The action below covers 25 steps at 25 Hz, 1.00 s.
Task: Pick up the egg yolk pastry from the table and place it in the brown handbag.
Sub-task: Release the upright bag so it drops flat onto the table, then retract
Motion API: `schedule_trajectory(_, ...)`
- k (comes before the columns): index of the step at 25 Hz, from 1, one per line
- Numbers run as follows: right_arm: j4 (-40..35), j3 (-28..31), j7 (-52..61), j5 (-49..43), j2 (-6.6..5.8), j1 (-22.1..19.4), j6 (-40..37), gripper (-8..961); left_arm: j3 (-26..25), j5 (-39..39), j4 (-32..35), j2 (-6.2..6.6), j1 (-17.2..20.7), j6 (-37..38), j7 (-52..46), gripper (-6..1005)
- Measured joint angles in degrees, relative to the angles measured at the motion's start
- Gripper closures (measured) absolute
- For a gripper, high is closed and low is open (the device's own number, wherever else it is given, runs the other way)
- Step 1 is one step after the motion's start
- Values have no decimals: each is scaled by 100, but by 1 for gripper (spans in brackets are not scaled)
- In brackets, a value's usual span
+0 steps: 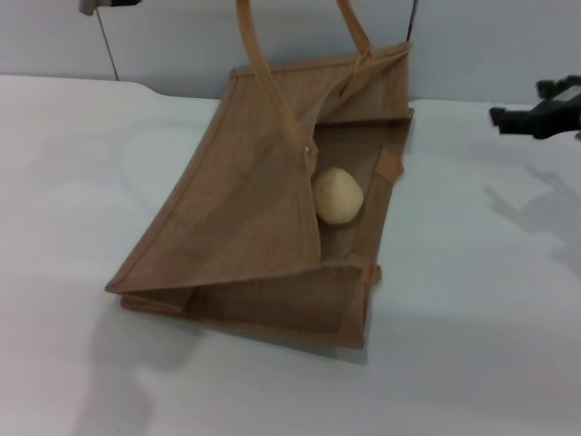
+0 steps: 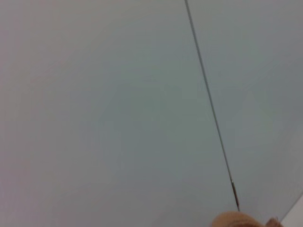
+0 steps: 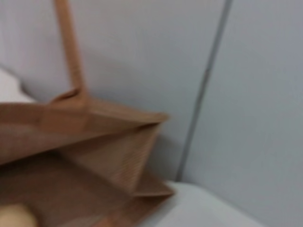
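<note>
The brown handbag (image 1: pixel 245 218) lies tilted on the white table (image 1: pixel 472 300), its mouth open toward the right and its strap handles reaching up behind it. The egg yolk pastry (image 1: pixel 338 195), a pale yellow ball, rests inside the bag's opening on its lower wall. My right gripper (image 1: pixel 520 103) hovers at the far right, apart from the bag, open and empty. Only a small grey part of my left gripper (image 1: pixel 98 4) shows at the top left. The right wrist view shows the bag (image 3: pixel 94 151) and an edge of the pastry (image 3: pixel 16 215).
A pale wall with a dark vertical seam (image 1: pixel 107 41) stands behind the table. The left wrist view shows that wall and a tan bit of a bag handle (image 2: pixel 236 220). The table's back left edge curves near the wall.
</note>
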Motion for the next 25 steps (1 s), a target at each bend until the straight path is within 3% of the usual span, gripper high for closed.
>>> schedule_trajectory(7, 113, 14, -4, 81, 10, -28, 137, 128, 29, -220, -303, -8, -2, 239, 65, 824)
schedule_trajectory(14, 236, 5, -5, 82, 13, 62, 192, 128, 55, -745, -441, -1, -57, 244, 228, 575)
schedule_trajectory(20, 292, 1, -6, 87, 12, 121, 219, 128, 28, -1901, -679, 7, -60, 125, 1108, 372)
schedule_trajectory(25, 386, -23, -188, 497, 9, 73, 512, 128, 26, -2439, -731, -7, 237, 387, 1602, 211)
